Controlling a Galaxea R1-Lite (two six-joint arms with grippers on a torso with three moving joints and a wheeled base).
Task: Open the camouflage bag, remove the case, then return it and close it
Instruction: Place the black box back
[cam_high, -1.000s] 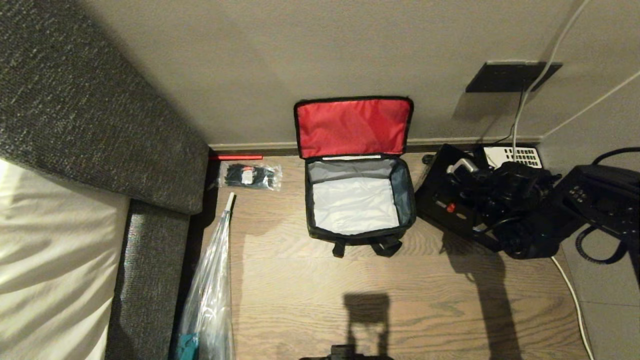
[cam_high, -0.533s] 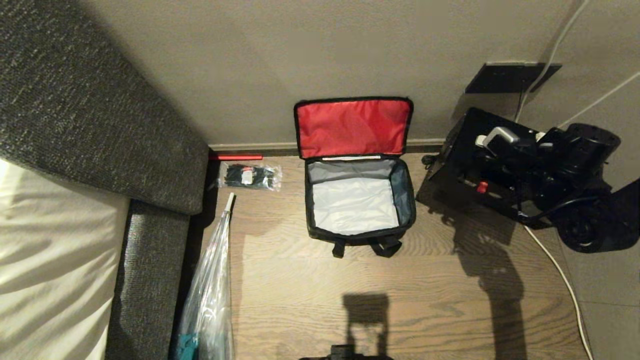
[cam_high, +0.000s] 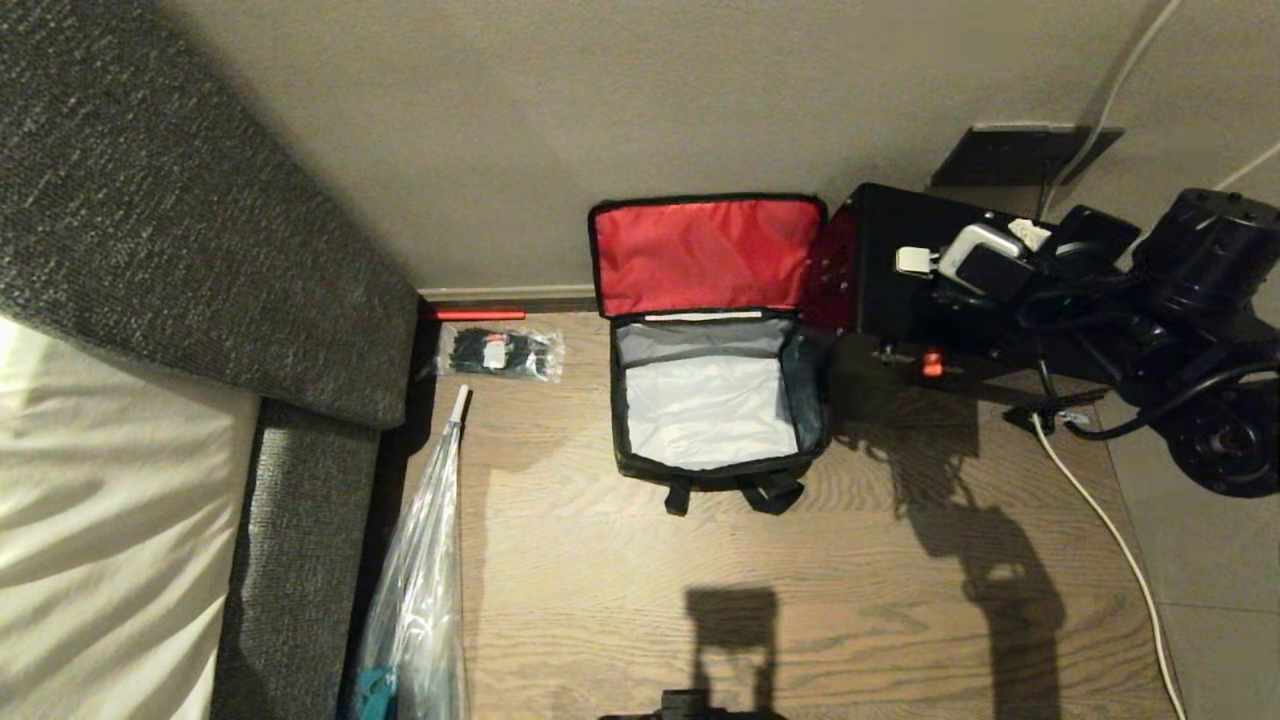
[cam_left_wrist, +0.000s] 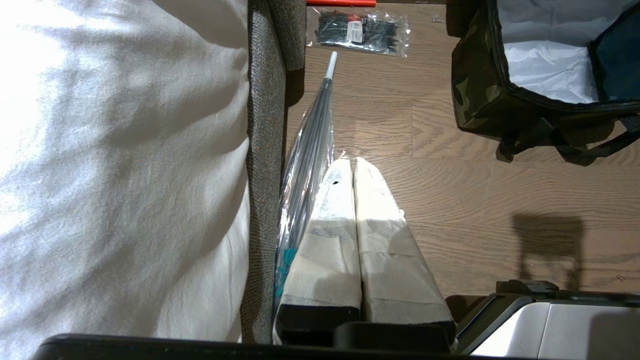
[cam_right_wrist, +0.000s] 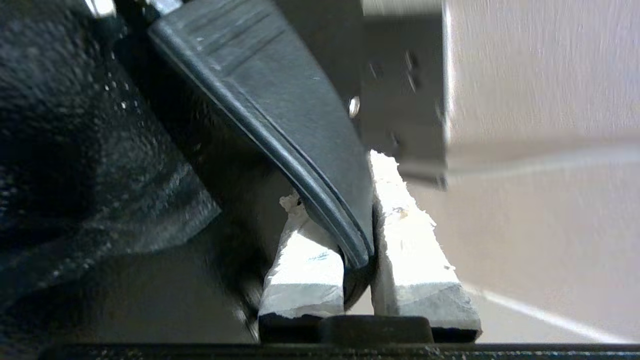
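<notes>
The camouflage bag (cam_high: 715, 480) stands open on the wood floor, its red-lined lid (cam_high: 705, 255) leaning against the wall and its grey-white lining bare. The black case (cam_high: 890, 265) hangs in the air just right of the bag, beside the lid, its red button (cam_high: 932, 363) showing. My right gripper (cam_high: 975, 262) is shut on the case's handle (cam_right_wrist: 280, 100), which runs between the white pads (cam_right_wrist: 400, 240). In the left wrist view my left gripper (cam_left_wrist: 354, 167) is shut and empty, low beside the bed, with the bag (cam_left_wrist: 480, 95) ahead of it.
A grey upholstered bed frame (cam_high: 200, 250) with white bedding (cam_high: 100, 500) fills the left. A plastic-wrapped umbrella (cam_high: 420, 580) and a packet of black cable ties (cam_high: 500, 352) lie left of the bag. A white cable (cam_high: 1100, 510) runs across the floor at right.
My right gripper has lifted the case off the floor and carried it up and left, from beside the bag's right side to next to the red lid. The bag has not moved.
</notes>
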